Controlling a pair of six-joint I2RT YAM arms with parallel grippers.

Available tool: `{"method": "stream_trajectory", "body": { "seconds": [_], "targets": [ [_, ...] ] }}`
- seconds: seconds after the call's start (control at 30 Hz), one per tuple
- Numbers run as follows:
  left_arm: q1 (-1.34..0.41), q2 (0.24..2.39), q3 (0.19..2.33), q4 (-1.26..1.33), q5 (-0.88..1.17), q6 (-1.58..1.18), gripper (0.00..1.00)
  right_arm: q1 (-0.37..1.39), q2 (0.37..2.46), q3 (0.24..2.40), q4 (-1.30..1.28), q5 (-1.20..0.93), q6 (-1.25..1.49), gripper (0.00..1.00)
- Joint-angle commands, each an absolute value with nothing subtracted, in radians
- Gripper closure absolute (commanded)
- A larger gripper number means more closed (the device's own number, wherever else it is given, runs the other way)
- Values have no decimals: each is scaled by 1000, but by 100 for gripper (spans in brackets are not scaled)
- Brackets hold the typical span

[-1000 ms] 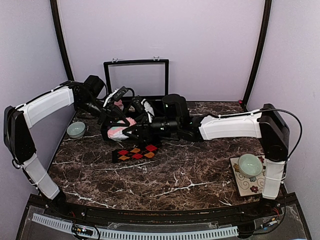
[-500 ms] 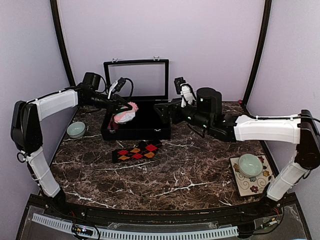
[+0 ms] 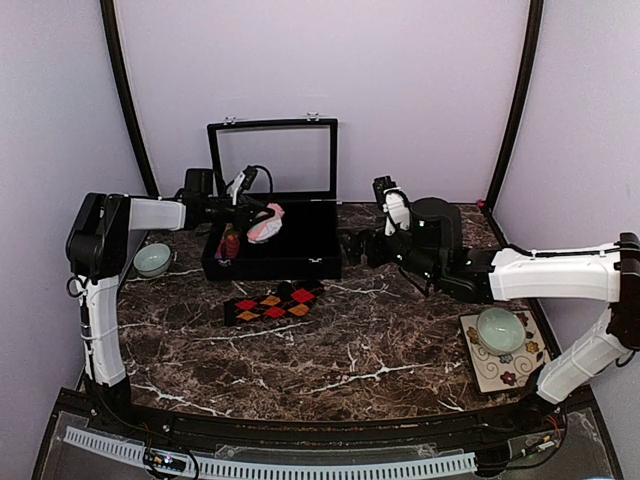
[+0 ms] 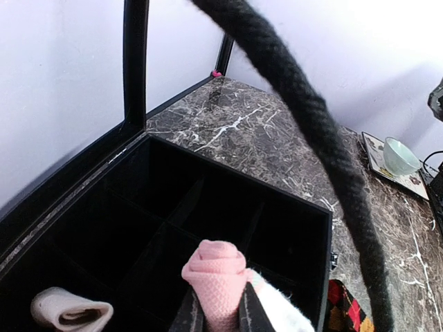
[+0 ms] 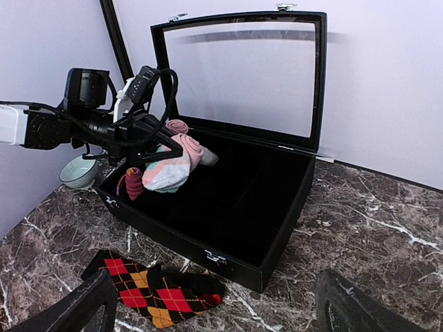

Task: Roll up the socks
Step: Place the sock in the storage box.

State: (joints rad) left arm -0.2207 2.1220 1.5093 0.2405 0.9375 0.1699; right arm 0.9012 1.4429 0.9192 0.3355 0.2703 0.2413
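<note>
left pincer [image 4: 220,317] clenched on rolled pink sock [image 4: 216,273] over the box [image 3: 300,268], upper left | right pincer [image 3: 350,247] just let go, backed off, gaping | argyle sock [image 3: 272,303] flat on desk [image 3: 400,350], probably next to roll

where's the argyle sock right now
In the top view the black argyle sock lies flat on the marble table, left of centre, just in front of the open black case and apart from both hands.

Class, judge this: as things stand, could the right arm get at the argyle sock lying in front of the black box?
Probably yes: the right gripper hangs open, the argyle sock lies uncovered, and nothing stands between them.
</note>
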Motion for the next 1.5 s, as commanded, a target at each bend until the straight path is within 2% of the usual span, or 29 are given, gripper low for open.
{"method": "stream_trajectory", "body": {
  "seconds": [0.0,0.27,0.63,0.8,0.9,1.0,1.2,1.23,1.3,1.33,1.37,1.4,1.47],
  "targets": [
    [-220,2165,1586,374,961,84,99,904,1419,922,341,303,238,0],
    [-193,2259,1609,491,1003,-6,92,899,1428,941,292,308,235,0],
    [-183,2251,1575,374,842,205,92,882,1404,912,308,288,253,1],
    [-183,2253,1561,404,868,210,89,881,1406,897,328,273,262,1],
    [-182,2266,1566,410,881,211,86,879,1417,904,321,269,265,0],
    [-182,2269,1553,382,876,265,77,878,1424,915,318,268,265,1],
    [-180,2243,1530,333,831,334,75,869,1435,952,282,268,252,1],
    [-181,2237,1527,329,829,331,72,869,1434,952,280,268,253,0],
    [-181,2225,1523,322,826,315,50,867,1425,948,278,270,252,0],
    [-182,2218,1517,321,823,304,35,867,1417,943,278,271,252,1],
    [-182,2208,1512,320,812,292,7,867,1410,936,280,272,253,0],
    [-183,2195,1508,315,796,282,2,865,1403,927,285,280,253,1],
    [-181,2174,1510,287,787,281,1,864,1389,908,290,292,258,1]
  ]
}}
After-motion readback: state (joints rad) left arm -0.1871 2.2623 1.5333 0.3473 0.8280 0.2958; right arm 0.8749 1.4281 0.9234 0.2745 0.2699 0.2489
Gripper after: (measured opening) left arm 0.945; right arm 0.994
